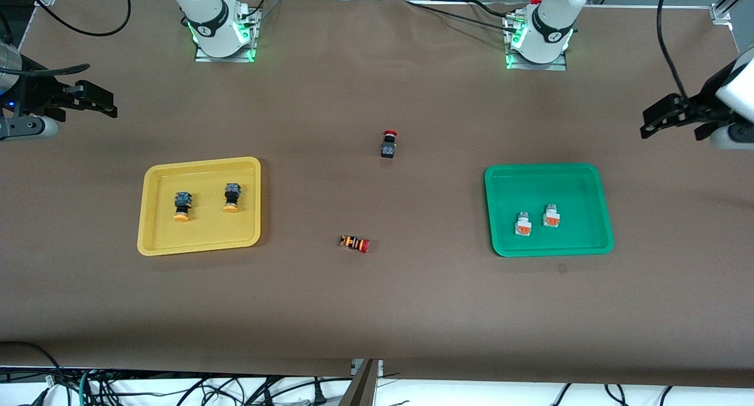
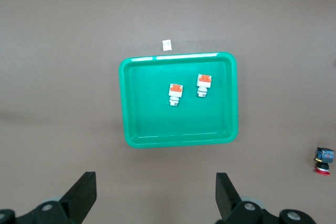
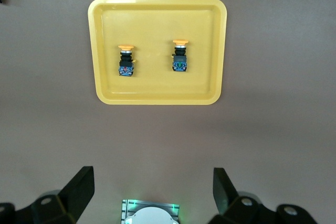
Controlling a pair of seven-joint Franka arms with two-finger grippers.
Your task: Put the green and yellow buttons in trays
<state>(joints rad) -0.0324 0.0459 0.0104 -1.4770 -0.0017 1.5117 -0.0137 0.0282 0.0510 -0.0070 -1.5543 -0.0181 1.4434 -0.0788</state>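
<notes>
Both arms are raised high and drawn back to the table's two ends. The left gripper (image 1: pixel 668 123) hangs with its jaws spread wide and nothing between them; the right gripper (image 1: pixel 88 102) looks the same, apparently empty.

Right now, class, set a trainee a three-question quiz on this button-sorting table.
1. True or false: the green tray holds two white-bodied buttons.
2. How many buttons lie on the bare table?
3. The yellow-capped buttons lie in: A) the yellow tray B) the green tray C) neither.

Key: 1 true. 2 two: the black red-capped button and the striped red-capped button. 3 A.
</notes>
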